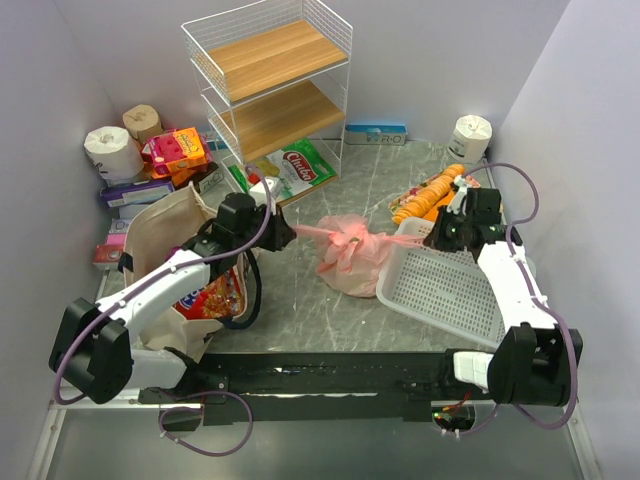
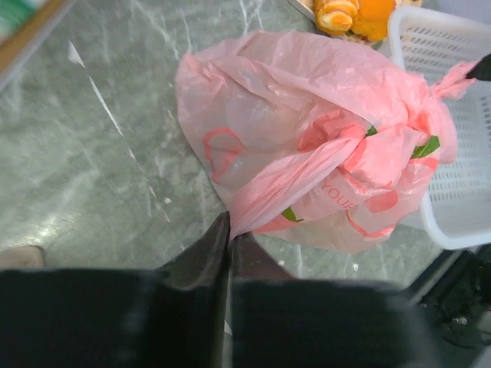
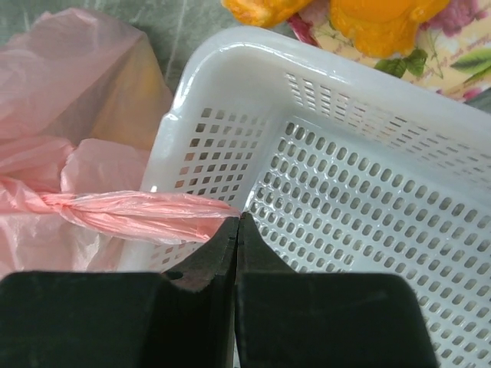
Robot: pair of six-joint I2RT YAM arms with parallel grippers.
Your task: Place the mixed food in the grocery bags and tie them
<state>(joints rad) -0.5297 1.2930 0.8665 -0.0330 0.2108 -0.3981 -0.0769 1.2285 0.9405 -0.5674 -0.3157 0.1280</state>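
Note:
The pink fruit-printed plastic bag sits full on the table's middle, its two handles crossed in a knot on top. My left gripper is shut on one handle and holds it taut to the left. My right gripper is shut on the other handle, twisted into a cord, and holds it over the white basket's corner. The beige canvas tote stands under my left arm with a red snack packet in it.
A white perforated basket lies right of the pink bag. Orange food on a flowered packet lies behind it. A wire shelf rack stands at the back. Toilet-paper rolls and boxes are piled at back left; another roll at back right.

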